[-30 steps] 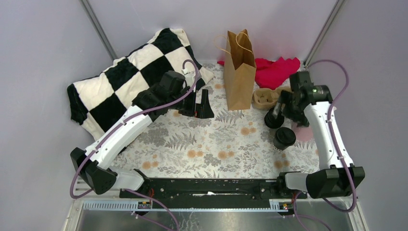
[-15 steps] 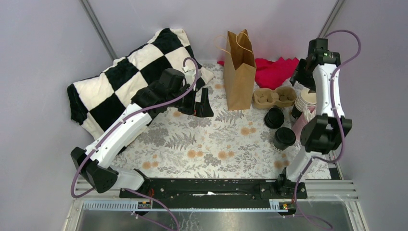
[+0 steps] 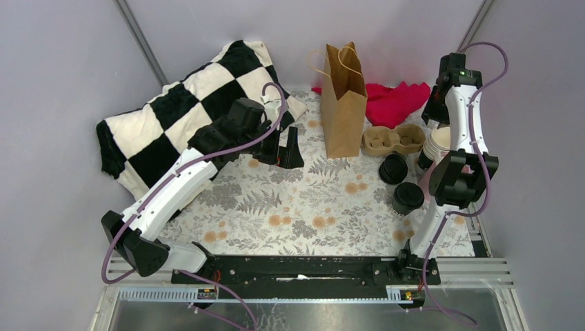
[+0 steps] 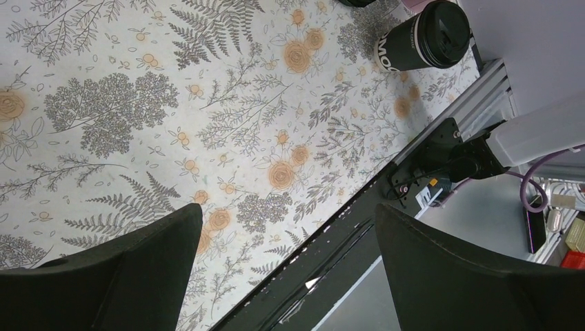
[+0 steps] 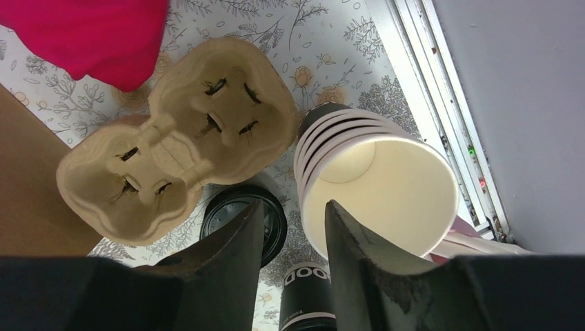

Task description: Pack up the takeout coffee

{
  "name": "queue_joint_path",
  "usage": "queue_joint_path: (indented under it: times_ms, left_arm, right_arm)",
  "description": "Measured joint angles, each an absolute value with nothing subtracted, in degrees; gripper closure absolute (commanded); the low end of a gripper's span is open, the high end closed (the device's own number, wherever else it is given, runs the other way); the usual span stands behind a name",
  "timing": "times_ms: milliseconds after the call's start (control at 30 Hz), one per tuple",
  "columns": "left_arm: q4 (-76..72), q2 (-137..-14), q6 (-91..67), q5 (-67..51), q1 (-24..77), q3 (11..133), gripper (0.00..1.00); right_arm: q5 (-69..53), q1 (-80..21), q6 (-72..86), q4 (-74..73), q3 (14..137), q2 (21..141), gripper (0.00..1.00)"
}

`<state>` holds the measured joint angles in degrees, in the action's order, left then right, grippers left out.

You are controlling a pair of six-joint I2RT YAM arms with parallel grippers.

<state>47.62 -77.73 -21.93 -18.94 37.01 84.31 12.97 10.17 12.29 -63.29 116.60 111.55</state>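
Observation:
One black takeout coffee cup with a black lid and a stack of black lids stand on the floral cloth at the right. In the right wrist view one lid point(image 5: 221, 210) shows below and left of the fingers, and the cup point(image 5: 307, 300) lies beneath them. My right gripper point(image 3: 430, 118) point(image 5: 294, 205) hangs high above them, its jaws narrowed but apart, holding nothing. Left of the brown paper bag point(image 3: 343, 100), my left gripper point(image 3: 283, 148) point(image 4: 288, 210) is wide open and empty. The left wrist view shows one cup point(image 4: 424, 43) far off.
A cardboard cup carrier point(image 3: 393, 140) point(image 5: 179, 158) lies right of the bag. A stack of white paper cups point(image 3: 439, 143) point(image 5: 379, 186) stands by the right edge. A red cloth point(image 3: 393, 102) lies behind, a checkered blanket point(image 3: 186, 110) at the back left.
My right arm has moved from over the coffee cup and lids to the far right corner, and its jaws have narrowed. The cup, the lids and the left arm have not moved.

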Motion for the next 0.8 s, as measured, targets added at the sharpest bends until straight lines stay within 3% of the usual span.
queue_joint_path:
  times_ms: [167, 533, 800]
  left_arm:
    - [48.0, -77.7, -21.3, -18.6, 37.0, 84.3, 0.01]
    - [48.5, -77.7, -20.9, -18.4, 37.0, 84.3, 0.01]
    - [48.7, -77.7, -20.9, -18.3, 37.0, 84.4, 0.01]
  right_arm:
    - [13.0, 10.2, 12.2, -63.1, 116.8, 113.6, 0.58]
    - [14.1, 10.2, 11.9, -62.4, 114.5, 113.6, 0.81]
    - [15.4, 10.2, 11.7, -62.3, 114.2, 113.6, 0.92]
